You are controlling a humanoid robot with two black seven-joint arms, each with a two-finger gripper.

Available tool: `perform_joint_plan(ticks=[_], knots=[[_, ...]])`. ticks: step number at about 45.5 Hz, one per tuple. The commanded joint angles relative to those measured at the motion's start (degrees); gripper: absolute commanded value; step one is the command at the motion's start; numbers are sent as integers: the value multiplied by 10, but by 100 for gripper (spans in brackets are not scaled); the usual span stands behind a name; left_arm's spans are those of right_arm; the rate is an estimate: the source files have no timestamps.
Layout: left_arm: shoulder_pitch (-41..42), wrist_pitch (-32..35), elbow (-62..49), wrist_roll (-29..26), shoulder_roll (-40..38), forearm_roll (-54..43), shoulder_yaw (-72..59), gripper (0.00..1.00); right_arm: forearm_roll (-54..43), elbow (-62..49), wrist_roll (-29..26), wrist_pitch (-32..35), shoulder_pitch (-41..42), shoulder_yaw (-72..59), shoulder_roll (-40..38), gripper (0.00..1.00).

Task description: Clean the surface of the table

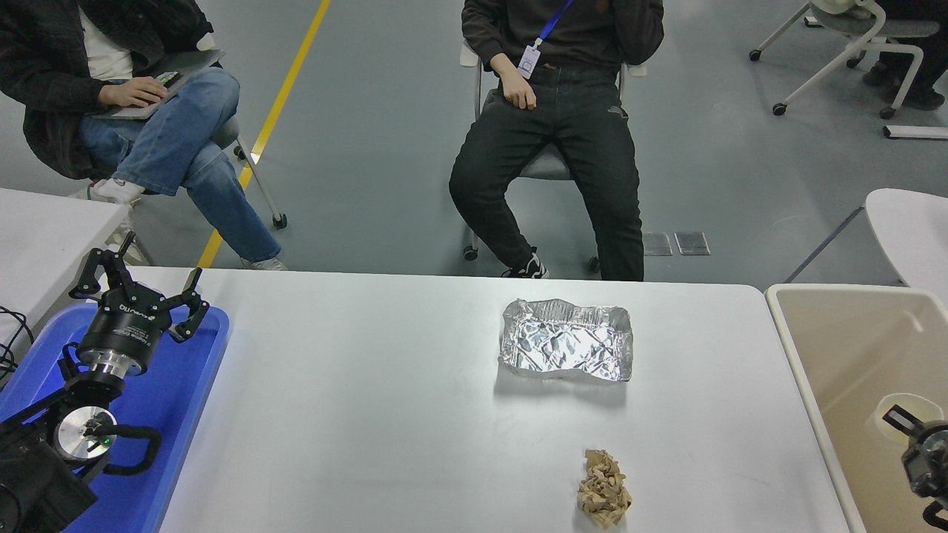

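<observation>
In the head view the worktop (385, 414) fills the lower middle, wide and white, and the foil tray (566, 340) on it serves as the landmark. Nearer the camera than the tray and slightly right of it lies a crumpled brown paper ball (603, 489), well apart from the foil. Far left of the tray a blue tray (181, 414) sits at the worktop's left end, and the left gripper (141, 296) hangs over it with its fingers spread wide, holding nothing. Right of the foil tray, just past the worktop's edge, stands a beige bin (807, 348); the right gripper (922, 444) shows at the picture's lower right over the bin (only partly in frame, so whether it is open or closed cannot be told). Beyond the tray, two people sit on chairs on the grey floor.
</observation>
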Motion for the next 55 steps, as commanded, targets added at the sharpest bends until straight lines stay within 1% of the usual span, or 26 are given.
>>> perform_joint_plan(ticks=[1,4,5,9,10,12,16,24,32,38,39,44,51,55], knots=[[0,0,0,0,1,0,1,100,3,1,4,-12,1,0,0,13],[0,0,0,0,0,0,0,100,5,4,4,-25,3,7,0,28],[0,0,0,0,0,0,0,100,6,4,4,-30,4,10,0,35],[0,0,0,0,0,0,0,100,10,4,4,-45,7,14,-2,69],[0,0,0,0,1,0,0,100,11,4,4,-51,9,14,-3,79],[0,0,0,0,1,0,0,100,12,4,4,-58,12,14,-3,86],[0,0,0,0,0,0,0,100,12,5,4,-62,12,22,-3,96],[0,0,0,0,1,0,0,100,13,7,4,-61,28,51,-4,96],[0,0,0,0,1,0,0,100,13,28,3,-59,73,139,-37,98],[0,0,0,0,0,0,0,100,13,58,3,-59,121,243,-59,98],[0,0,0,0,0,0,0,100,13,69,3,-59,135,279,-68,98],[0,0,0,0,0,0,0,100,13,96,3,-60,176,355,-91,98],[0,0,0,0,0,0,0,100,13,148,3,-60,219,418,-124,98],[0,0,0,0,0,0,0,100,13,192,3,-62,241,428,-142,98]])
